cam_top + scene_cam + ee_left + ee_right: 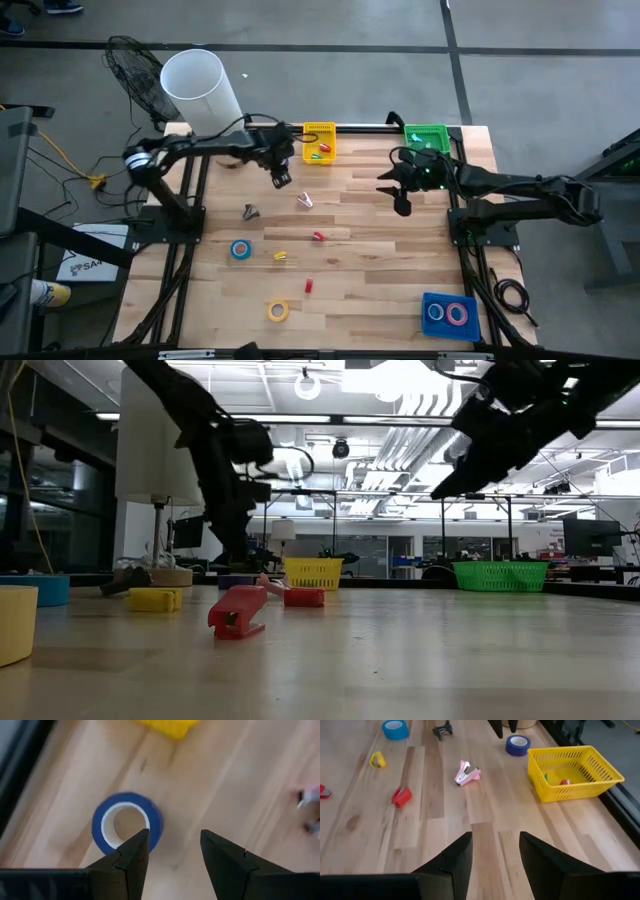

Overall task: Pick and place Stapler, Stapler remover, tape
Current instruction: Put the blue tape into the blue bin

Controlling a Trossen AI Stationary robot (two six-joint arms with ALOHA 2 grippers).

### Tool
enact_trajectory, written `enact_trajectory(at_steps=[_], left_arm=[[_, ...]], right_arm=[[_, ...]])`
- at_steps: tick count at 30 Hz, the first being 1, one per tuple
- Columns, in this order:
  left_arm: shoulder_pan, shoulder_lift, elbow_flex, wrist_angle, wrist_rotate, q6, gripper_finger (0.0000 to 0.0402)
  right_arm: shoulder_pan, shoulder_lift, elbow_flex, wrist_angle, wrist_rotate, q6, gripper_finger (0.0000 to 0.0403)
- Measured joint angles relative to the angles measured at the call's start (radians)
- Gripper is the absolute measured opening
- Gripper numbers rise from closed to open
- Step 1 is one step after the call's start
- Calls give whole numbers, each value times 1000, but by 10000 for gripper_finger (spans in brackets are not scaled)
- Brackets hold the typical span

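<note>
My left gripper (172,840) is open and points down at the table near the yellow basket (319,142). A dark blue tape roll (127,822) lies flat just off one of its fingertips, untouched; it also shows in the right wrist view (518,745). My right gripper (495,842) is open and hovers over bare wood in front of the green basket (427,137). A light blue tape roll (240,249) and a yellow tape roll (278,311) lie flat on the table. A pink staple remover (304,201) and a dark one (249,211) rest nearby.
Small red (319,237) and yellow (281,256) pieces lie mid-table, and another red one (309,286) lies nearer the front. A blue bin (425,300) at the near right corner holds a blue and a pink tape roll. A white cylinder (200,88) stands beyond the far left corner.
</note>
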Motion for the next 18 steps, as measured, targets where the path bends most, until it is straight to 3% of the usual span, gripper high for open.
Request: enact_trajectory(at_steps=[7, 14, 18], left_arm=[[9, 114, 113, -101, -38, 164, 175], [12, 120, 122, -150, -27, 329, 175], [43, 120, 117, -168, 36, 399, 175]], right_arm=[[0, -49, -50, -5, -51, 13, 153], [14, -48, -50, -4, -80, 36, 153], [35, -48, -50, -4, -78, 39, 153]])
